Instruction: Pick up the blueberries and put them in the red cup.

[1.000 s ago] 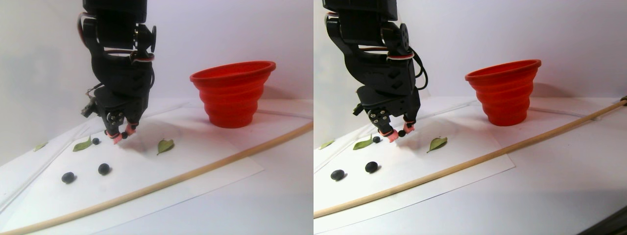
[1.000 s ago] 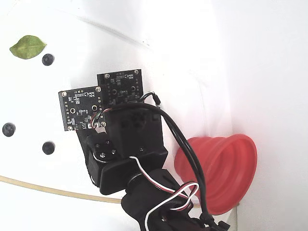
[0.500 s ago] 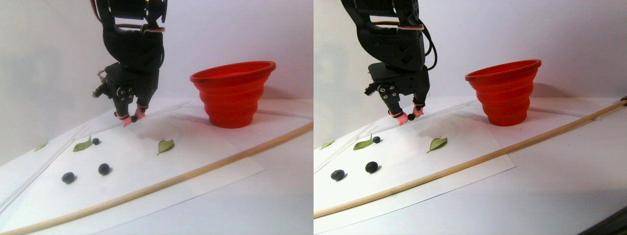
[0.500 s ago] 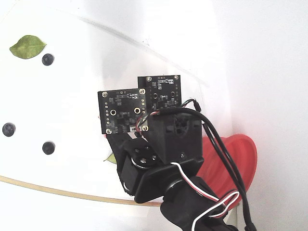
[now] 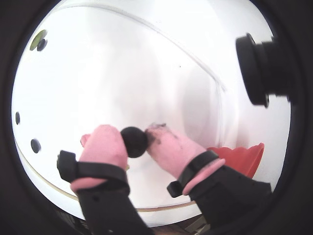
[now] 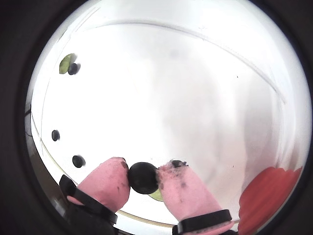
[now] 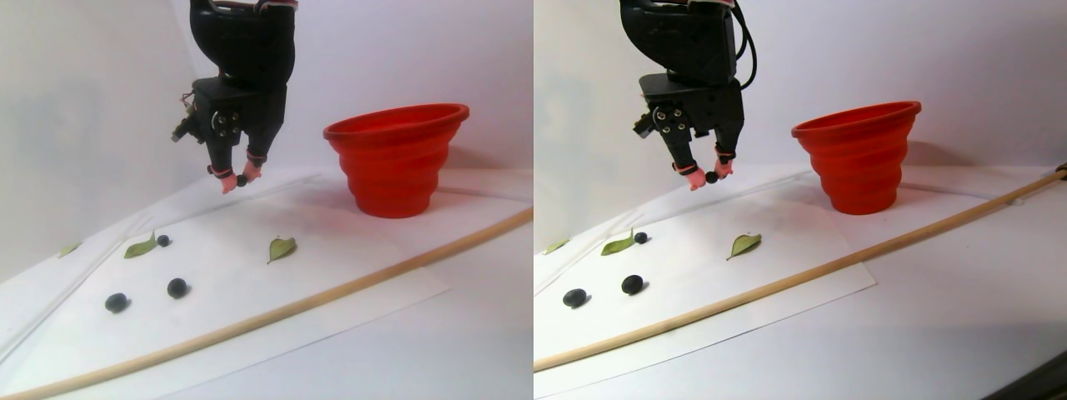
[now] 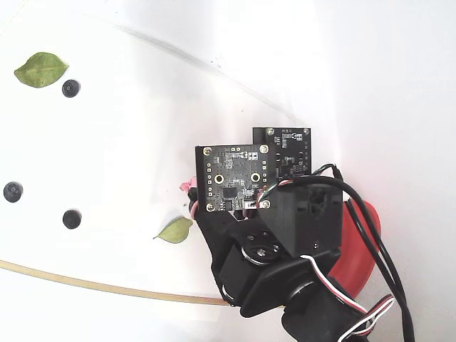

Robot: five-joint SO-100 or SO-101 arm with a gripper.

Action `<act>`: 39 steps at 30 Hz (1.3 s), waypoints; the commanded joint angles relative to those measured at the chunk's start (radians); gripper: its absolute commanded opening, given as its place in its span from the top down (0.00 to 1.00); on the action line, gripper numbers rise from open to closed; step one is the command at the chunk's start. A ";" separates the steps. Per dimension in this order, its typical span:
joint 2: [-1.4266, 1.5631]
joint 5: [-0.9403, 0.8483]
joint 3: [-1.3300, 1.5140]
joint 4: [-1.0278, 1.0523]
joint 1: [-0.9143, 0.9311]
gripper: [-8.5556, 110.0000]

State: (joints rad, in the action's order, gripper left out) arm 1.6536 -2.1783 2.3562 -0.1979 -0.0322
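Surface: white sheet (image 7: 333, 275) on a white table against a pale wall; a thin wooden rod (image 7: 350, 283) lies slantwise across the sheet's near edge in the stereo pair view.

Near berries: two loose blueberries (image 7: 177, 287) rest at lower left of the left stereo half, just apart from each other; a third sits farther back, touching a green leaf (image 7: 140, 247).

Lone leaf: another leaf (image 7: 282, 247) lies mid-sheet, between the loose berries and the cup.

Gripper: gripper (image 5: 134, 143) hangs above the sheet, upper left of the stereo frame, pointing down.

Fingers: pink-padded fingers (image 5: 102, 147) are pressed from both sides on one berry (image 5: 134, 141), which sits at the very tips in both wrist views. Dark smears show on one pad.

Why held so: pinched at the tips and lifted clear, the berry looks ready to be carried; soft pads probably spare it from crushing.

Cup: red cup (image 7: 398, 158) stands upright farthest back, right of the gripper in the stereo view and well apart from it, rim wide open.

Judgement: one berry is in transit; three are left on the sheet. Next the arm likely needs to travel over the rim before letting go.
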 commanded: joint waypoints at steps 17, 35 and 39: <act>0.419 0.008 0.052 0.249 0.080 0.84; 0.630 0.040 0.054 0.433 0.172 0.84; 0.657 0.037 0.057 0.451 0.202 0.84</act>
State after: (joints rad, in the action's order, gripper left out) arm 2.2043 -2.1430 2.4252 0.2408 0.1519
